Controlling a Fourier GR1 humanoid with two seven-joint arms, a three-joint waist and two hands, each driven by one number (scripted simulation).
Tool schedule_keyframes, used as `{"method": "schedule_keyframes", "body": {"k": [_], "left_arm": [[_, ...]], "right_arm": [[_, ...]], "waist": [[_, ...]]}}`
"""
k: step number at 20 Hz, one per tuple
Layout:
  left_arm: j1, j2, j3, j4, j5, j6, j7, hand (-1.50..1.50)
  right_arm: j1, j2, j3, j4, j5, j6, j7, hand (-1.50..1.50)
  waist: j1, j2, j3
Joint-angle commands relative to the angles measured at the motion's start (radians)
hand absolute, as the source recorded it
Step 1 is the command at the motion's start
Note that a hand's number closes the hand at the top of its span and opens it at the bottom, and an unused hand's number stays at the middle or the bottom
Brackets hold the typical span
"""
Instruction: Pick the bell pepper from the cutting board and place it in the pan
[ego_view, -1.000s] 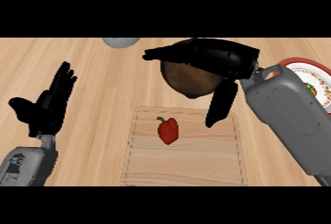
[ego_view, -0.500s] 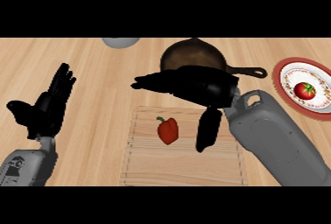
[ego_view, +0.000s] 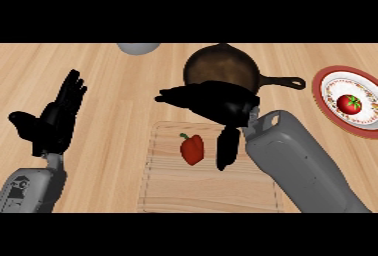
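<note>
**One pepper on the board, right hand poised above it**

One red bell pepper (ego_view: 193, 149) lies on the upper middle of the cutting board (ego_view: 210, 192), its green stem toward the far left and its long axis running from there down toward the near edge, tilted slightly. It looks light, stiff-skinned and smooth, so it may slide or roll under a glancing touch. A hold across its broad middle, fingers on one flank and thumb on the other, seems safest; the stem is too thin to take.

The right hand (ego_view: 214, 102) hangs just beyond the pepper, spread wide and holding nothing, one finger (ego_view: 227, 150) reaching down beside the pepper's right flank. The left hand (ego_view: 55, 120) rests open at the left, fingers up. The pan (ego_view: 221, 67) sits on the desk (ego_view: 118, 90) beyond the board.
</note>
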Motion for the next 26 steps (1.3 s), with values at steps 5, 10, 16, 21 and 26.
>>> {"method": "schedule_keyframes", "body": {"k": [5, 10, 16, 21, 26], "left_arm": [[-0.025, -0.028, 0.004, 0.002, -0.041, -0.003, 0.02, 0.0], [0.022, -0.008, 0.05, -0.028, -0.003, -0.048, -0.002, 0.0], [-0.013, -0.052, 0.032, -0.004, -0.057, -0.012, 0.024, 0.0], [0.044, -0.046, 0.042, -0.045, -0.047, -0.034, 0.008, 0.0], [-0.01, -0.041, 0.064, -0.006, -0.044, -0.052, 0.024, 0.0]], "right_arm": [[-0.014, 0.044, -0.019, 0.144, 0.091, 0.049, -0.109, -1.5], [0.0, 0.056, 0.056, 0.193, 0.195, 0.027, -0.194, -1.5], [0.029, 0.07, 0.063, 0.206, 0.297, 0.004, -0.235, -1.5], [-0.012, 0.062, 0.103, 0.212, 0.38, 0.04, -0.184, -1.5], [0.029, 0.11, 0.16, 0.25, 0.483, 0.005, -0.171, -1.5]], "waist": [[0.001, 0.001, 0.0], [0.004, 0.001, 0.0], [-0.001, 0.0, 0.0], [0.001, -0.001, 0.0], [-0.001, 0.001, 0.0]]}}
